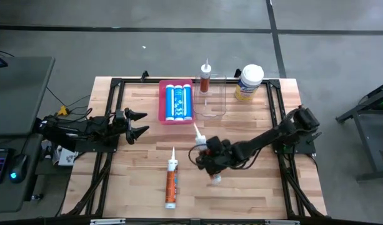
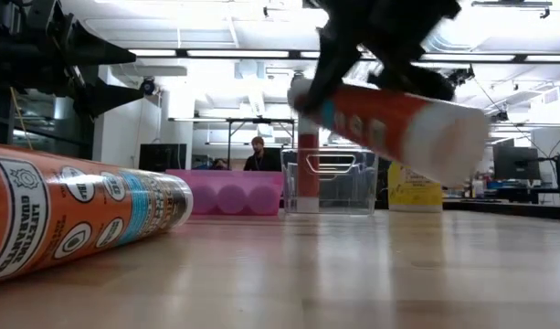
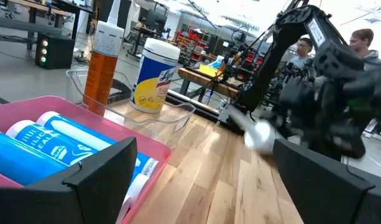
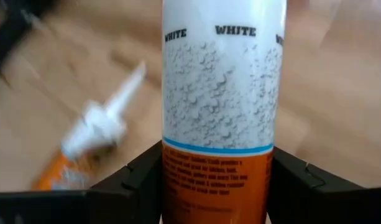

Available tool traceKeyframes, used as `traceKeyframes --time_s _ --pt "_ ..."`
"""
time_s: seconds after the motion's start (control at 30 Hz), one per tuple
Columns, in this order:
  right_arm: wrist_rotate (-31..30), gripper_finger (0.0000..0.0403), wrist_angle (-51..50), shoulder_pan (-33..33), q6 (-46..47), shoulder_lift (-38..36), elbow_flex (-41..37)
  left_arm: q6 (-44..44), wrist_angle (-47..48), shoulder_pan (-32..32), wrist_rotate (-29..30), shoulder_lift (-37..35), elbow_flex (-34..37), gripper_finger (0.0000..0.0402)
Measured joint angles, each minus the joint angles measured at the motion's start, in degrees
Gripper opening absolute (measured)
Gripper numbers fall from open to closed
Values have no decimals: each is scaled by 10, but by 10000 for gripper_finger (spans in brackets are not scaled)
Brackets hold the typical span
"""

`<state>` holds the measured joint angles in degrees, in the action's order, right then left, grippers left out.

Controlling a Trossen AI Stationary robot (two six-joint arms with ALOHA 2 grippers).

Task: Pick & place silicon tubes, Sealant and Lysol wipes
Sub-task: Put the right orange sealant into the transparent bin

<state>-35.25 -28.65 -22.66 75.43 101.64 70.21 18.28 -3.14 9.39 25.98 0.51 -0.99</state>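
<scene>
My right gripper (image 1: pixel 210 157) is shut on an orange-and-white caulk tube (image 2: pixel 389 119) and holds it above the middle of the table. A second orange tube (image 1: pixel 171 184) lies on its side near the front edge. A third orange tube (image 1: pixel 205 78) stands upright in the clear container (image 1: pixel 210 105). Blue tubes (image 1: pixel 177 101) lie in the pink tray (image 1: pixel 162 103). The Lysol wipes (image 1: pixel 249 82) stand on their base at the far right. My left gripper (image 1: pixel 138 124) waits open and level at the table's left side. My right gripper pinches the tube's round body between its two fingers, on the orange part (image 4: pixel 171 180) near mid-length. The fingers (image 4: pixel 137 180) lie across the tube, slanting down from the table's right. The tube is lifted clear and tilted, its white base end (image 2: pixel 449 137) lower and toward the near edge.
The pink tray, the clear container and the wipes line the far side of the table. Bare wood lies around the tube on the table (image 4: pixel 94 134) and at the front right. People stand in the room beyond.
</scene>
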Motion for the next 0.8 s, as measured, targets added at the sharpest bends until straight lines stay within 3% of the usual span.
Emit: traceKeyframes --time_s 0.43,0.8 --pt "-317 202 -38 26 -151 -112 1 0 0 0 0 0 0 370" --pt "-437 200 -89 120 -233 -136 1 0 0 0 0 0 0 370"
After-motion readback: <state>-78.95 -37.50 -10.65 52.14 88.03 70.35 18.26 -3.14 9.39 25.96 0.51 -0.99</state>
